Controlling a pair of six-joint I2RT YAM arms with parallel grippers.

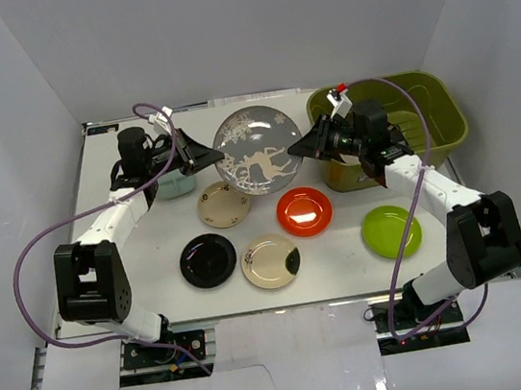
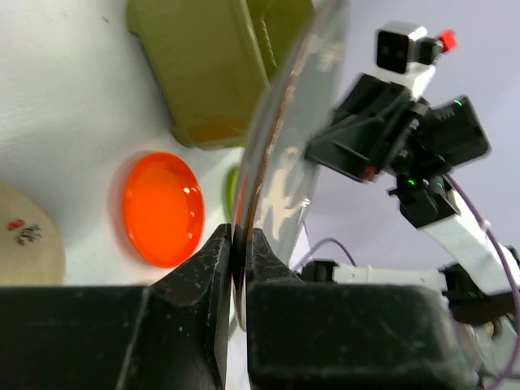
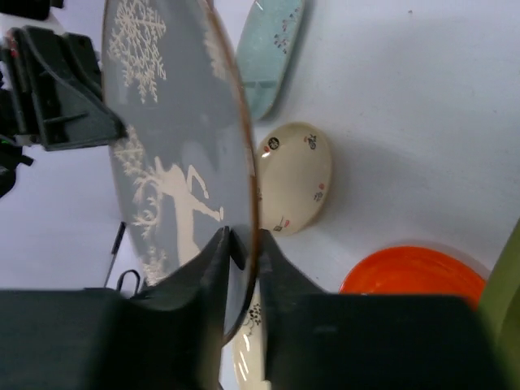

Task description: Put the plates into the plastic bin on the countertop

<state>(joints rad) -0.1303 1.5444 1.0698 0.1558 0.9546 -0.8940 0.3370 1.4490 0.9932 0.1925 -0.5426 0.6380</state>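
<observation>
Top external: round, glossy grey deer-patterned plate [image 1: 256, 152].

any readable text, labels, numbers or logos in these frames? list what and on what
No legible text in any view.
Cream plate: small red and dark marks, too small to tell script from ornament.
Grey deer plate: deer and snowflake pattern only, no writing.
Plastic bin: no label showing on the sides in view.
White tag, top view: too small to read.
</observation>
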